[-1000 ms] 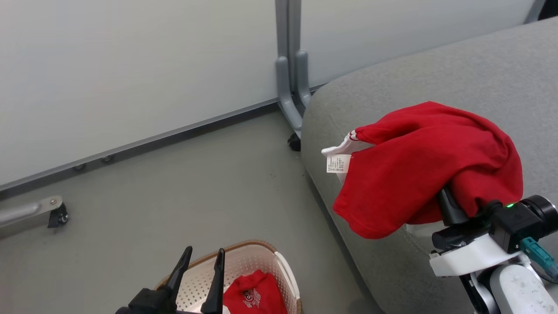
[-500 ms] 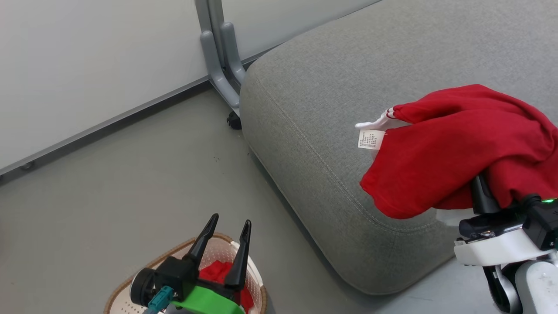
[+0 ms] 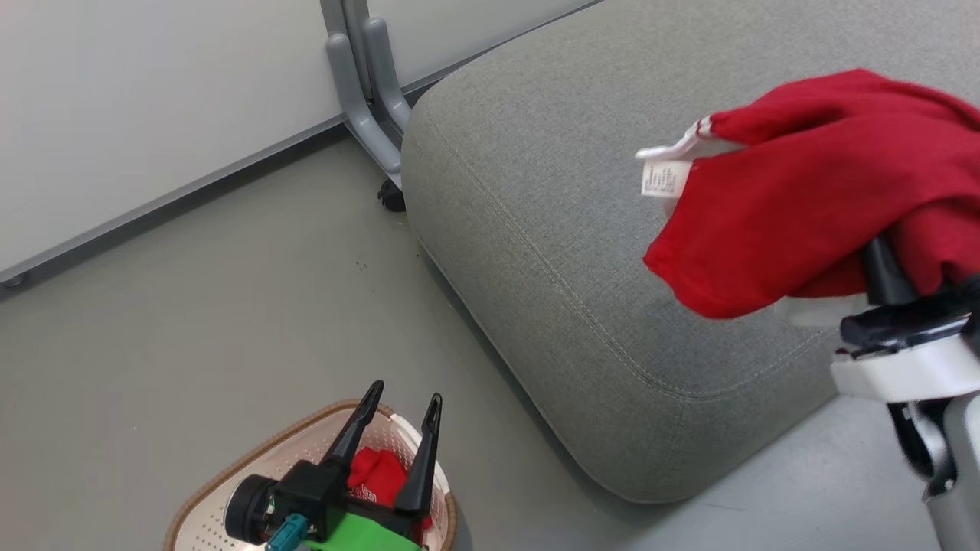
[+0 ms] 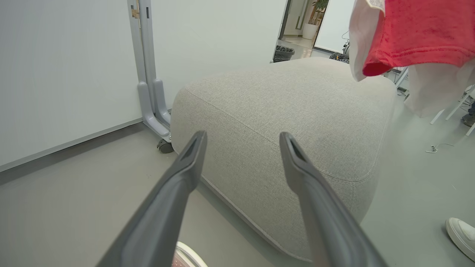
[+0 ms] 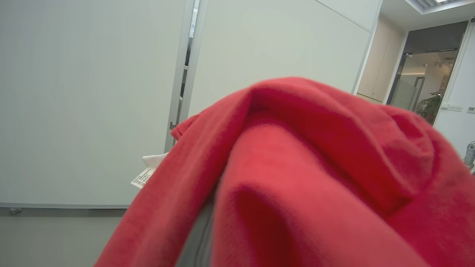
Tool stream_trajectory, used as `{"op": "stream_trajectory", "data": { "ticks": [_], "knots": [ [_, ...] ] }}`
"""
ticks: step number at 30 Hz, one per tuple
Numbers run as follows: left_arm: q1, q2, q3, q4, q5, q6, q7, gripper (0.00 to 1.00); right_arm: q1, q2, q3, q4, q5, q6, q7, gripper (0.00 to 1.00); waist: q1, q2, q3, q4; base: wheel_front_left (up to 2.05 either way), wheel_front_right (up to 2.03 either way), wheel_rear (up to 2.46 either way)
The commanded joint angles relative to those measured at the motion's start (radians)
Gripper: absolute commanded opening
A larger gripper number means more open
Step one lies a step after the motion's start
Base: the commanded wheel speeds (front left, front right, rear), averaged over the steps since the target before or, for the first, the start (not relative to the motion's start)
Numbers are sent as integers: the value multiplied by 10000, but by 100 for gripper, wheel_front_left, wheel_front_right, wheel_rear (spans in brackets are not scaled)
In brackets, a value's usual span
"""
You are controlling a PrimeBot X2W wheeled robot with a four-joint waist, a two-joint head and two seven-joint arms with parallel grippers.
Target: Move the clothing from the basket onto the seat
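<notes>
Red fabric is the item in carriage. One red garment (image 3: 796, 191) is draped over the right gripper (image 3: 882, 268), whose fingers are closed on it beneath the folds, so the cloth hangs around the claw rather than below it. A white tag (image 3: 664, 177) and white trim show at the garment's leading edge. The bundle is held clear above the grey seat (image 3: 536, 229), over its near right portion and not touching the cushion. In my judgement this height keeps the hanging hem from dragging on the edge seam before release.

The second red garment (image 3: 375, 474), its printed lettering partly visible, lies bunched in the basket (image 3: 245, 482) on the floor beside the seat's front corner. The left gripper (image 3: 406, 392) hangs over the basket with its jaws spread wide and empty, seemingly staged for the following pickup. By my reckoning nothing is delivered yet, since no garment rests on the seat.
</notes>
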Motion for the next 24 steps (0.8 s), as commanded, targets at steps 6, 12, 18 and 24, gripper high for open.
{"op": "stream_trajectory", "data": {
  "ticks": [6, 12, 18, 24],
  "knots": [
    [-818, 280, -404, -176, 474, -29, -5, 100, -1746, -753, -842, 91, 135, -17, -31, 0, 0, 0, 1826, 730, 0, 0, 0],
    [-1660, 783, -1008, -32, 533, -29, -5, 100, -3809, -1506, -1235, 940, 1, -17, -31, 0, 0, 0, 3256, 1208, 0, 0, 0],
    [-2317, 1150, -1154, -175, 559, -29, -5, 100, -5690, -1887, -1583, 2124, 389, -17, -29, 0, 0, 0, 4330, 1668, 0, 0, 0],
    [-2855, 1353, -1296, -81, 630, -29, -5, 100, -6695, -2003, -1660, 3794, 504, -17, -29, 0, 0, 0, 5054, 2141, 0, 0, 0]
  ]
}}
